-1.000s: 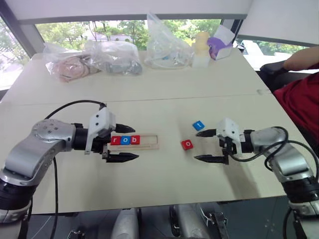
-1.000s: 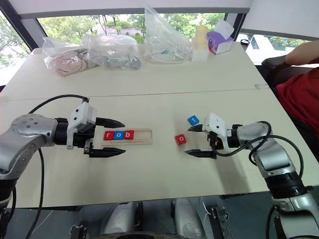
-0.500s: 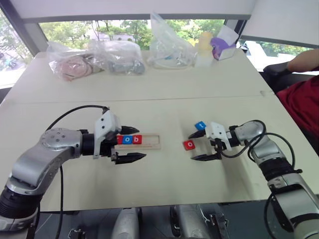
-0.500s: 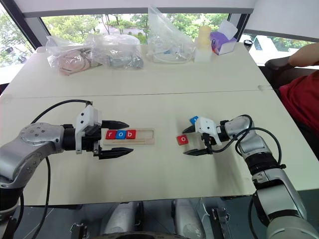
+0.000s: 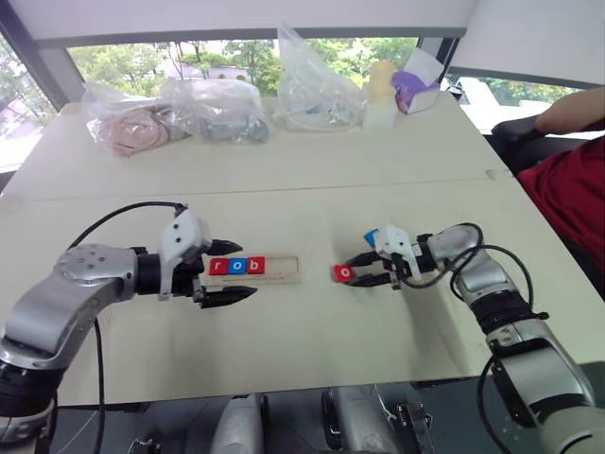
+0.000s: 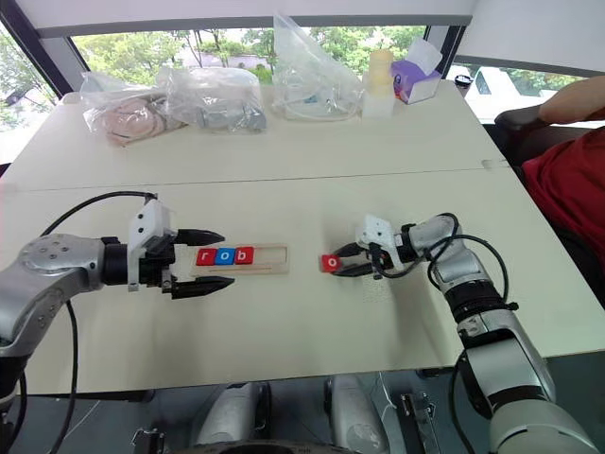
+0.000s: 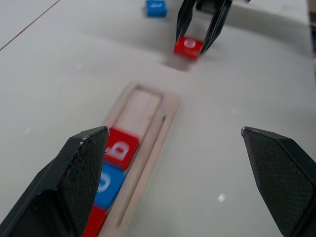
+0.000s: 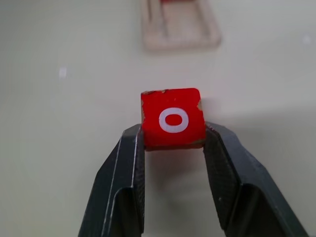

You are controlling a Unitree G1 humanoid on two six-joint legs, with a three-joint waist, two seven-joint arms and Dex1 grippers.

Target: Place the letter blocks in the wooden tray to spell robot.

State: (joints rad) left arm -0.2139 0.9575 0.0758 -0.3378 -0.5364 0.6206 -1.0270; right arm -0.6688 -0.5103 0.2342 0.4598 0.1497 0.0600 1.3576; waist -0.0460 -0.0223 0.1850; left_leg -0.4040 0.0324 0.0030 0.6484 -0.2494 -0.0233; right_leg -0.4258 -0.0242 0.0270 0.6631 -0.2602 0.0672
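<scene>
The wooden tray [image 5: 253,270] lies on the table [image 5: 312,180] with three letter blocks seated at its left end, spelling r, o, b [image 5: 236,266]; its right two places are bare. To the right of the tray, apart from it, the right gripper [image 8: 173,140] pinches the red o block [image 8: 172,118] by its two side faces, the letter facing up. The blue t block [image 7: 156,7] rests on the table just beyond that gripper, on the side towards the windows. The left gripper [image 5: 230,270] hangs at the tray's left end, fingers spread wide with nothing between them. The step in hand looks like picking up the second o; next it needs lifting, carrying to the tray and lowering squarely into the fourth place, beside the b.
</scene>
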